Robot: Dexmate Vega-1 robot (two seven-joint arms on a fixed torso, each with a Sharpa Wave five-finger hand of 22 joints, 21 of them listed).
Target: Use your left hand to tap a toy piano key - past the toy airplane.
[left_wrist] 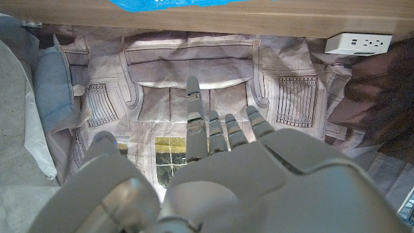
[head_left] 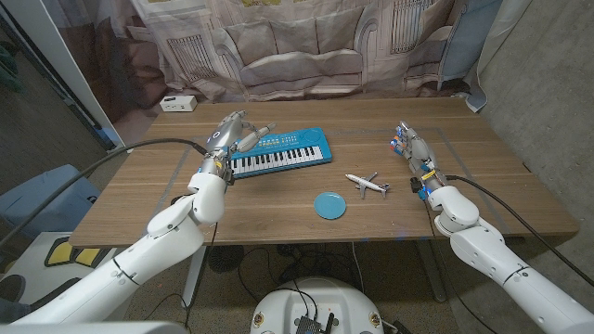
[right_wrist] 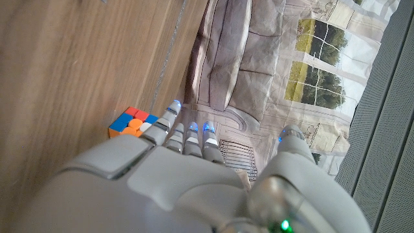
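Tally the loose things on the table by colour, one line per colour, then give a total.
Blue: 2, the piano and the disc
White: 2, the airplane and the power strip
Multicoloured: 1, the cube by the right hand
Total: 5

Head view: high, looking down over the whole worktop (head_left: 278, 209). Wrist views: close behind each hand's back, along the fingers (left_wrist: 193, 116), turned. Shared by all three: worktop edge and printed backdrop (head_left: 306, 37).
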